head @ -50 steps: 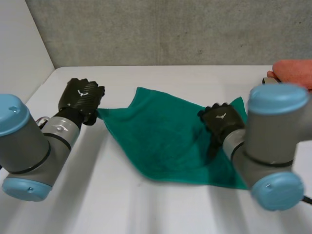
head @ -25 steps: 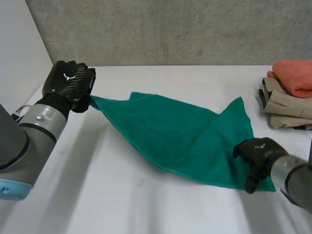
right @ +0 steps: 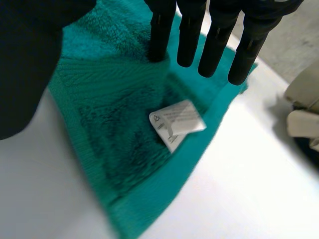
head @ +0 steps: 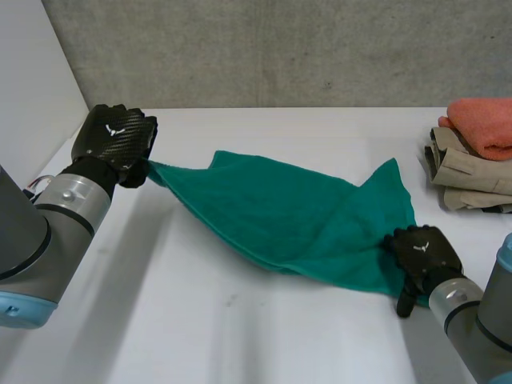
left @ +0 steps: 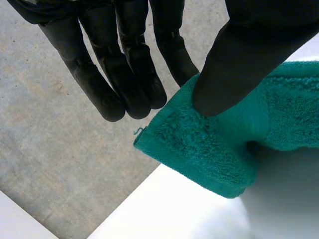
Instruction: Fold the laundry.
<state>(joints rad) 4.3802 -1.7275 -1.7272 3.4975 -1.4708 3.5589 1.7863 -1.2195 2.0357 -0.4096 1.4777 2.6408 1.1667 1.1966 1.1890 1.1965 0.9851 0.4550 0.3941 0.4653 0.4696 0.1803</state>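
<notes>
A green towel [head: 296, 216] lies spread and creased across the white table [head: 240, 336]. My left hand [head: 116, 140] holds its far left corner well above the table. In the left wrist view the thumb [left: 234, 59] pinches that corner of the towel [left: 209, 144] against the fingers. My right hand [head: 420, 256] is at the towel's near right corner. In the right wrist view its straight fingers [right: 214, 35] rest on the towel [right: 114, 139] beside a white care label [right: 177, 122], with the thumb apart at the side.
A stack of folded laundry [head: 476, 152], beige under salmon pink, sits at the table's far right and also appears beyond my right fingertips [right: 304, 109]. A grey wall runs behind the table and a white panel stands at its left.
My left hand has lifted the towel's left corner a little higher. My right hand left the towel's middle for its near right corner, which has drawn in slightly.
</notes>
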